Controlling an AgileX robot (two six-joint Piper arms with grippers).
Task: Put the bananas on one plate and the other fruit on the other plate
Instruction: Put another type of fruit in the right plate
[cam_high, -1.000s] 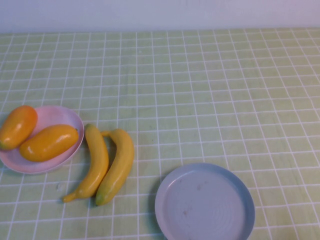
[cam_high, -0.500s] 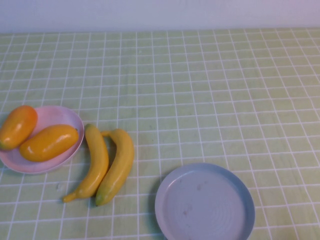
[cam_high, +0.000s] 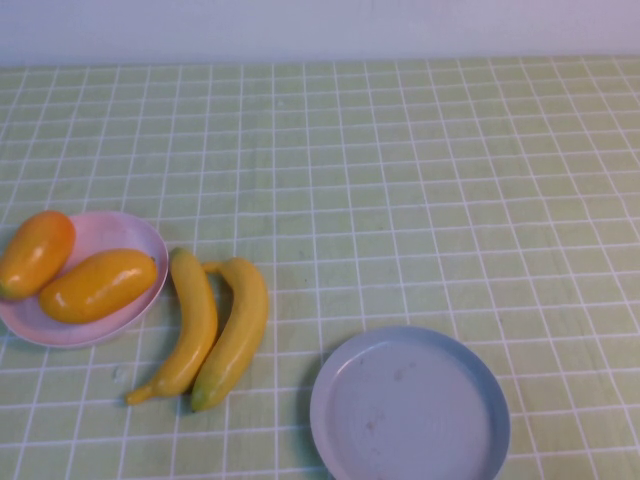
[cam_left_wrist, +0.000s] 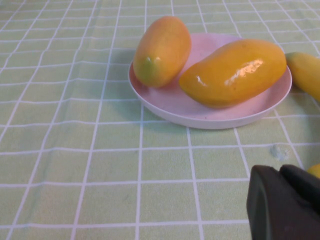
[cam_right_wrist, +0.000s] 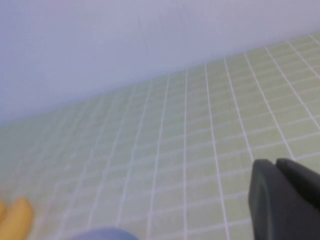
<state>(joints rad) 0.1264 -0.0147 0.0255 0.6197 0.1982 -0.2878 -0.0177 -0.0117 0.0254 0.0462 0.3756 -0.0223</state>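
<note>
Two long curved yellow bananas (cam_high: 208, 330) lie side by side, touching, on the green checked tablecloth (cam_high: 420, 200), between the round pale pink plate (cam_high: 120, 232) and the bare round grey-blue plate (cam_high: 408, 408). The pink plate holds two plump orange-yellow oval fruits (cam_high: 70, 270). The left gripper (cam_left_wrist: 286, 206) sits near the pink plate and the right gripper (cam_right_wrist: 285, 200) above open cloth; each shows only a dark corner in its wrist view, and both are shut on nothing.

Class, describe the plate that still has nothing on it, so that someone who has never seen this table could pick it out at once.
Start from the green checked tablecloth and look to its near edge, right of the two bananas. There lies the round grey-blue plate with a raised rim. Unlike the pink plate at the left, which holds two mango-like fruits, it is bare. Neither gripper shows in the high view.
</note>
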